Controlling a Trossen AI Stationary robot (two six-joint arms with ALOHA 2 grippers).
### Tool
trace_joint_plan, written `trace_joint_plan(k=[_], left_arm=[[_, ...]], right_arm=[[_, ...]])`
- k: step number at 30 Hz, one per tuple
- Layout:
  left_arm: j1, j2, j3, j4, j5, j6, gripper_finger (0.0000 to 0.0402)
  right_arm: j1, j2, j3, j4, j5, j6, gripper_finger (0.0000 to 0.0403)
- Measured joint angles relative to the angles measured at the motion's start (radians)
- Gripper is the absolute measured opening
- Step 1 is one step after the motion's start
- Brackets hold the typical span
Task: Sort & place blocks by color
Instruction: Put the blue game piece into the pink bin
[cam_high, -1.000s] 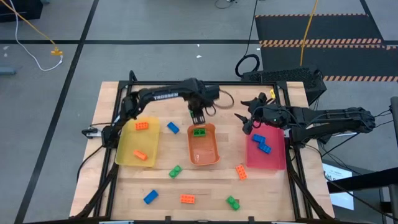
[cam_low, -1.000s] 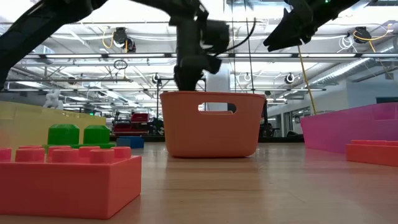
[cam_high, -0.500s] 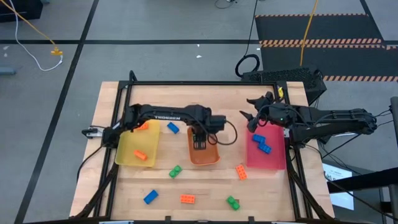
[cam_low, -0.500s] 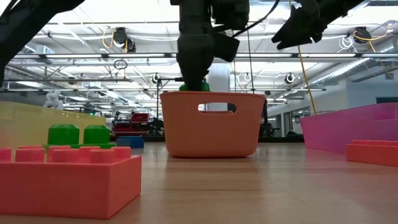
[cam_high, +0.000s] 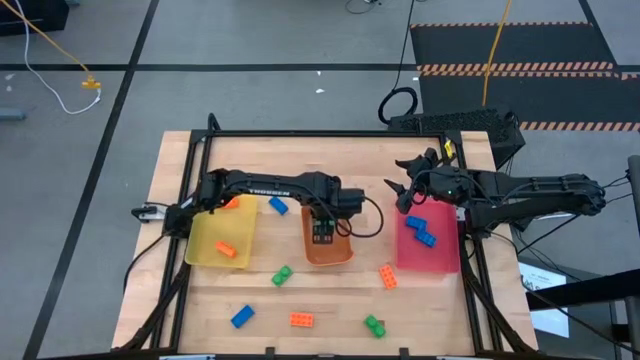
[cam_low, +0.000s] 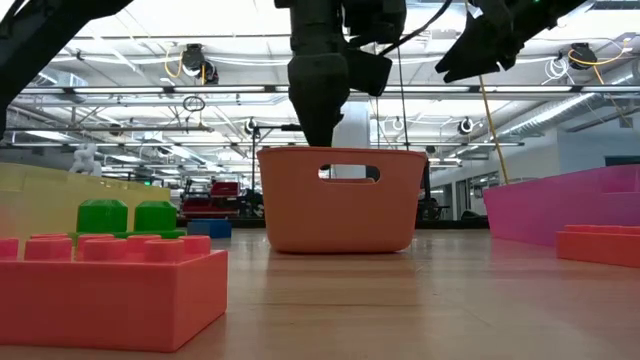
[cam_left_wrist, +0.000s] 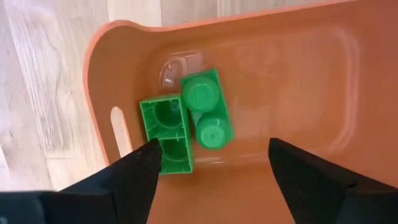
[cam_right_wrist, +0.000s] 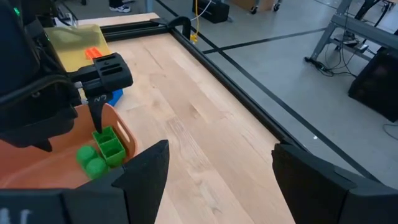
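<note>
Blocks lie scattered across the wooden table (cam_high: 170, 160) around the orange tray (cam_high: 328, 248), which serves as the landmark at mid-table. Nearest the front edge, forward of the tray, sit a blue block (cam_high: 241, 316), an orange block (cam_high: 301, 320) and a green block (cam_high: 374, 325). Closer to the tray, a second green block (cam_high: 282, 275) lies just off its front left corner, and another orange block (cam_high: 387, 277) lies off its front right corner.

Inside the tray rest two green blocks: one studs-up (cam_left_wrist: 208, 117), the other (cam_left_wrist: 166, 134) tipped so its hollow underside shows, the two touching side by side near one end wall. The left gripper (cam_high: 322, 232) hangs directly over them, reaching down into the tray, its fingers (cam_left_wrist: 134, 177) spread apart and gripping nothing.

Left of the orange tray stands the yellow tray (cam_high: 205, 250), holding two orange blocks, one toward its front (cam_high: 225, 250) and one at its back (cam_high: 230, 203). A small blue block (cam_high: 278, 206) lies on the table between the two trays, toward the back.

Right of the orange tray stands the pink tray (cam_high: 445, 262) with blue blocks (cam_high: 421, 230) inside. The right gripper (cam_high: 402, 195) waits raised above that tray's back left corner, its fingers parted and empty.
</note>
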Motion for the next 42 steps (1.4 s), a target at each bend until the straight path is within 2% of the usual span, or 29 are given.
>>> trace_joint_plan(k=[8,14,20,29,35,42], left_arm=[[0.018,-0.024,0.001,-0.182,-0.007,-0.022,0.0309],[0.042,-0.041,0.000,-0.297,-0.131,-0.057,0.0310],[0.068,-0.057,-0.031,-0.292,-0.144,-0.052,0.0310],[0.096,-0.057,-0.238,-0.251,-0.180,-0.049,0.0310],[0.096,-0.057,-0.244,-0.152,-0.181,-0.020,0.0310],[0.106,-0.056,-0.244,-0.131,-0.181,-0.016,0.0310]], right_arm=[[0.000,0.000,0.000,-0.003,-0.002,0.007,0.0270],[0.000,0.000,0.000,-0.013,-0.028,0.017,0.0270],[0.000,0.000,0.000,-0.022,-0.028,0.024,0.0270],[0.001,0.000,0.000,-0.033,-0.053,0.037,0.0270],[0.000,0.000,0.000,-0.029,-0.052,0.044,0.0270],[0.000,0.000,0.000,-0.029,-0.051,0.050,0.0270]])
